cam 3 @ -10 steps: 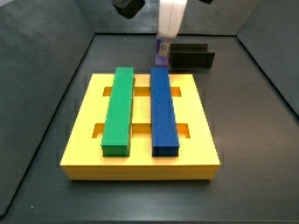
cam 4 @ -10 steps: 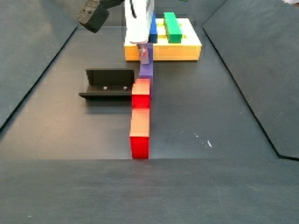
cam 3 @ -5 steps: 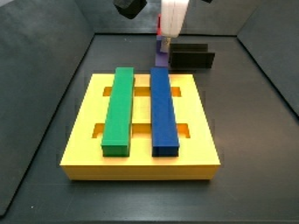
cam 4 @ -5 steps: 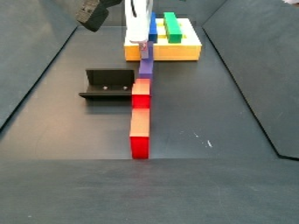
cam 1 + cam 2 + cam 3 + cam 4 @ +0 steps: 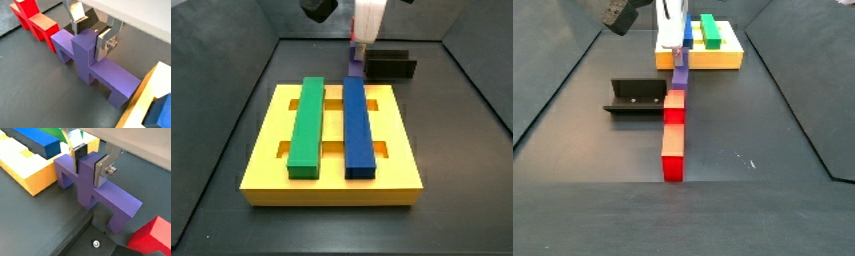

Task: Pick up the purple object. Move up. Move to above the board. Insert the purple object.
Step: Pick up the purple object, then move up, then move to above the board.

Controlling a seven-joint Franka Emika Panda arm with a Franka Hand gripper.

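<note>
The purple piece (image 5: 93,67) is lying on the dark floor between the board (image 5: 714,57) and the red piece (image 5: 672,140), its raised stem sitting between the fingers (image 5: 105,41) of the gripper (image 5: 91,31). In both wrist views the silver plates are flanking the stem (image 5: 87,180) on either side and appear to be pressing on it. Its crossbar is showing beyond the plates on both sides. In a side view the gripper (image 5: 360,42) is standing just beyond the board's (image 5: 334,184) far edge, beside the fixture (image 5: 389,66). A green bar (image 5: 306,124) and a blue bar (image 5: 358,124) are lying side by side on the board.
</note>
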